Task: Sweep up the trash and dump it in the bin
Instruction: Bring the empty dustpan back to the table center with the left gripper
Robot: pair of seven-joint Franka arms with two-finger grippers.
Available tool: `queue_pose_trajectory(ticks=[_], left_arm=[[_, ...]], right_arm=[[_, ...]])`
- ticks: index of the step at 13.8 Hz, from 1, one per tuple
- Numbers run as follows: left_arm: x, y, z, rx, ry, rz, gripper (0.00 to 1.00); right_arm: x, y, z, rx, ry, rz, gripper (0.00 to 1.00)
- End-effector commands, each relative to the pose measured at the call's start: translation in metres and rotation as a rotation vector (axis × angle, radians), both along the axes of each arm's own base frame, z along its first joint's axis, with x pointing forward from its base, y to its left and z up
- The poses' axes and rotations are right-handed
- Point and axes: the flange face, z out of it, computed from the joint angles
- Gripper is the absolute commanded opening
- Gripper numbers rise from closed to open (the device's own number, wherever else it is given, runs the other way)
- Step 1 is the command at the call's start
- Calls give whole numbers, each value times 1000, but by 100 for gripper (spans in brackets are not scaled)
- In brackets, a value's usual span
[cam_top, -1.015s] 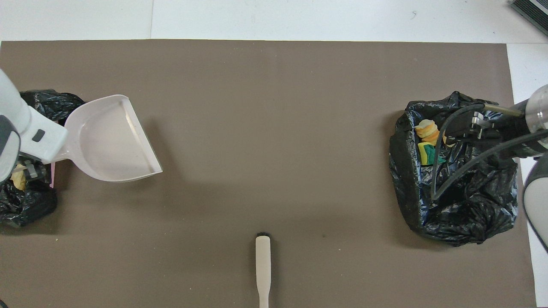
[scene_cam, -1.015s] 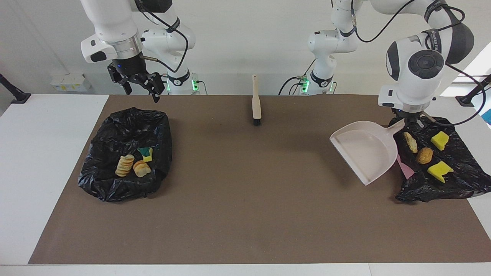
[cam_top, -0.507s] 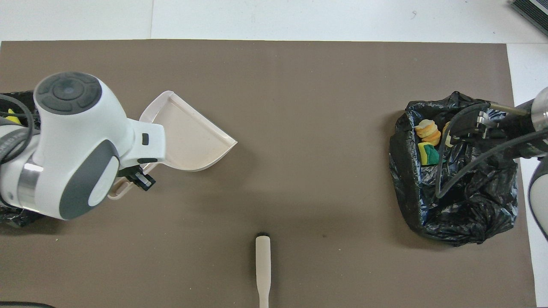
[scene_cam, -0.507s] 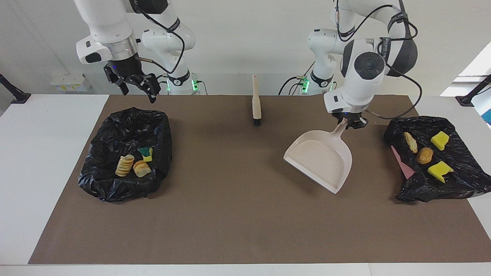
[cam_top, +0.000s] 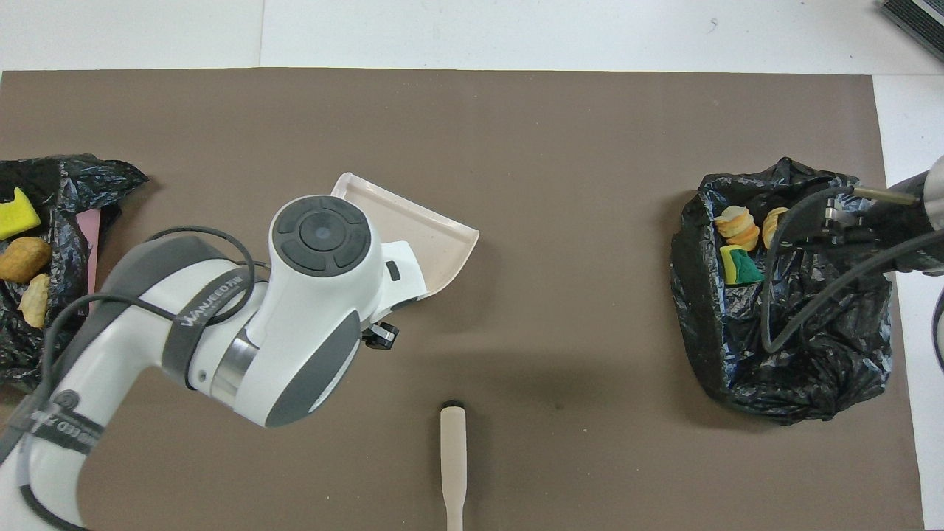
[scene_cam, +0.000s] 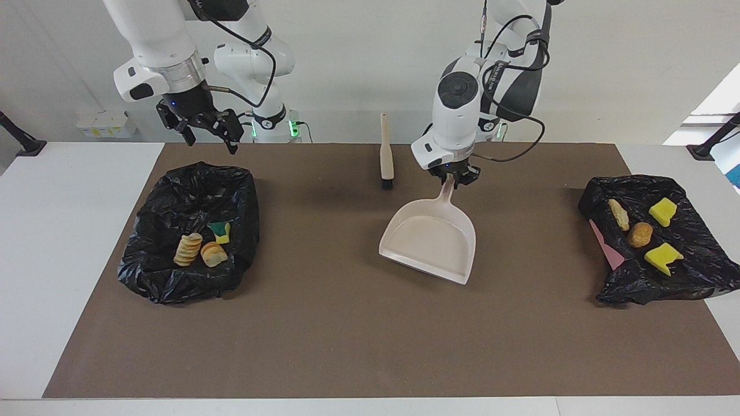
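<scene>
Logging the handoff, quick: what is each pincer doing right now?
Left pincer: shut on the handle of the beige plastic dustpan, over the middle of the brown mat.
Right pincer: open, holding nothing, above the black-bag-lined bin.

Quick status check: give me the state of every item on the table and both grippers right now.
Left gripper: shut on dustpan handle, over the mat's middle.
Dustpan: held, empty.
Right gripper: open, empty, over the bin's edge.
Bin: open, three trash pieces inside.
Second bin: lined with a black bag, four trash pieces in it.
Brush: lying on the mat, untouched.
</scene>
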Motion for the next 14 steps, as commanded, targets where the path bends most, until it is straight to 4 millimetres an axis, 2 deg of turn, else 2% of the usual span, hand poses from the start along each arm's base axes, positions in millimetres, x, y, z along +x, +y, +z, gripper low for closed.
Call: queue_pose_trajectory(ticks=[1, 3, 5, 7, 8, 10, 11, 14], left_arm=[[-13, -33, -34, -39, -36, 104, 0], [-19, -50, -46, -95, -29, 157, 0], [-35, -83, -68, -100, -30, 222, 0], [-40, -100, -79, -111, -49, 263, 0], [-40, -100, -77, -114, -51, 251, 99], [-33, -90, -66, -118, -55, 267, 100], [-27, -77, -52, -114, -53, 287, 100], [10, -34, -32, -108, -53, 381, 100]], right_arm=[[-7, -4, 0, 27, 8, 24, 100], [-7, -4, 0, 24, 6, 26, 100], [-4, -2, 2, 13, -18, 28, 100], [-3, 0, 2, 10, -23, 29, 100], [-2, 1, 2, 7, -26, 32, 100], [-1, 2, 2, -15, -29, 38, 100], [-1, 4, 3, -20, -31, 42, 100], [-3, 4, 2, -19, -25, 41, 100]])
